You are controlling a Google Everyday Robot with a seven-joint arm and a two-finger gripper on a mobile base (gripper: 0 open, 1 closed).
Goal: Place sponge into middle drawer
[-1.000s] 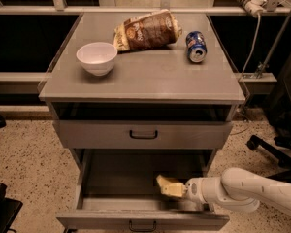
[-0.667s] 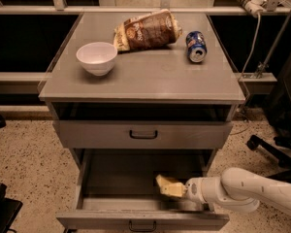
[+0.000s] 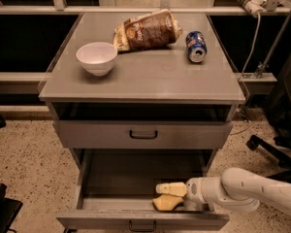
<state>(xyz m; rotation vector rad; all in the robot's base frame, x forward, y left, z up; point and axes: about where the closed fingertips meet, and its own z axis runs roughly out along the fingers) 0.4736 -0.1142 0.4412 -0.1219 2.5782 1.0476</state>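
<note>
The middle drawer is pulled out, with its front panel at the bottom of the camera view. The pale yellow sponge lies on the drawer floor at the front right, just behind the front panel. My gripper reaches into the drawer from the right on the white arm. It is open, and one pale finger sits just above the sponge. I cannot tell whether the finger touches the sponge.
The grey drawer above is shut. On the cabinet top stand a white bowl, a brown bread bag and a blue can. A chair base stands on the floor to the right, and a dark object at the lower left.
Earlier the sponge was one yellow lump at the gripper's tip. Now it lies lower on the drawer floor, apart from the finger above it. The arm has hardly moved.
</note>
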